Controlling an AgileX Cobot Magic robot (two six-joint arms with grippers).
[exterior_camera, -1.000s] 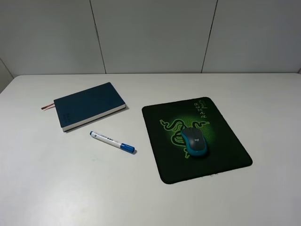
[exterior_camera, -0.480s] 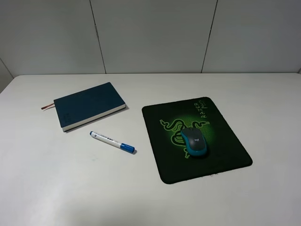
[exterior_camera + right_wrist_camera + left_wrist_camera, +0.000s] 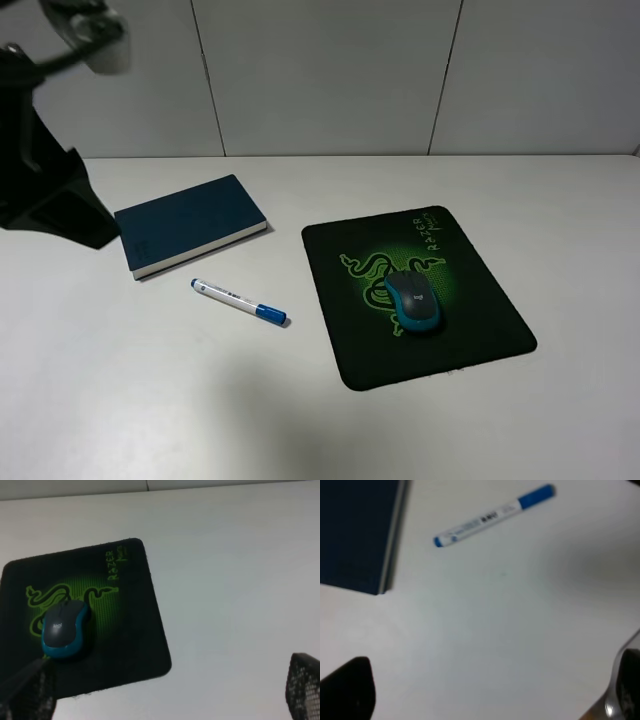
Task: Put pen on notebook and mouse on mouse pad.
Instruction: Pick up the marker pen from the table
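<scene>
The short white marker pen with a blue cap lies flat on the white tabletop, near the dark blue hardcover notebook but not touching it. The left pincer hangs above, empty and apparently spread wide, though that view is blurred. The barrel should be gripped at mid-length, square across it. The grey-and-teal mouse is already seated on the black green-logoed mouse pad; the right pincer is held open.
</scene>
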